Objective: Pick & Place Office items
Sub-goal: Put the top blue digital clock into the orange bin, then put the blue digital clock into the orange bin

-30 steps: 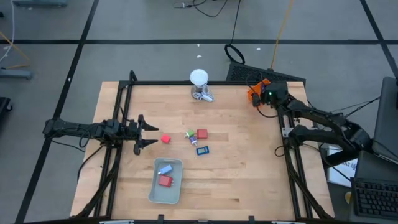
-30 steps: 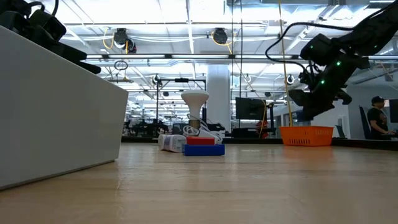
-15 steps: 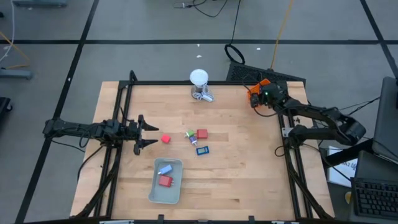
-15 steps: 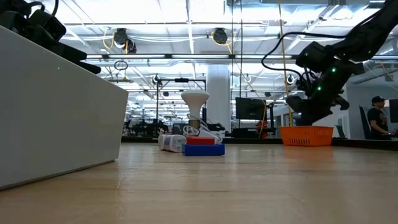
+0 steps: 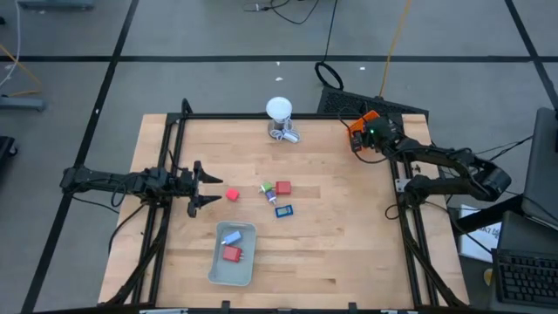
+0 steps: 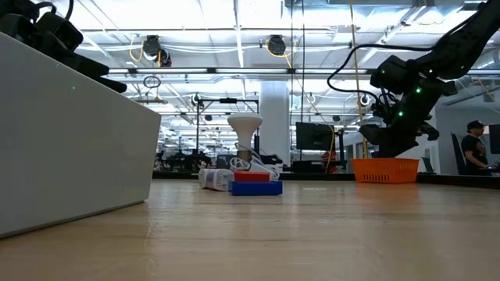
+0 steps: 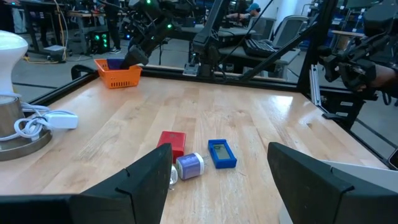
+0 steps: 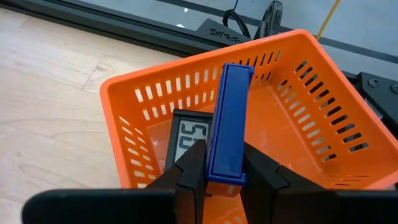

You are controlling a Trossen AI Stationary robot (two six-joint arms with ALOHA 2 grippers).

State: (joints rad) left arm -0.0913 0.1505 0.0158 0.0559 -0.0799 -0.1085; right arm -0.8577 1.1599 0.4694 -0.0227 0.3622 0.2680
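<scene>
Hovering over the orange bin (image 8: 292,118) at the table's far right corner: right gripper (image 8: 224,171), pinching a blue-edged rectangle (image 8: 229,124) by its flat faces, edge-on and upright. Looking rigid, light and smooth-sided, so probably sliding easily under a loose squeeze; gripping across the broad faces near the middle seeming the safe hold. Lying already in the bin, a dark piece with a digit display (image 8: 189,140), possibly a small clock. Waiting at the left edge, spread wide and empty: left gripper (image 5: 199,186). Remaining mid-table: red block (image 5: 283,187), small blue-faced piece (image 5: 283,210), red cube (image 5: 232,194). Sitting in the grey tray (image 5: 215,269), two more pieces.
</scene>
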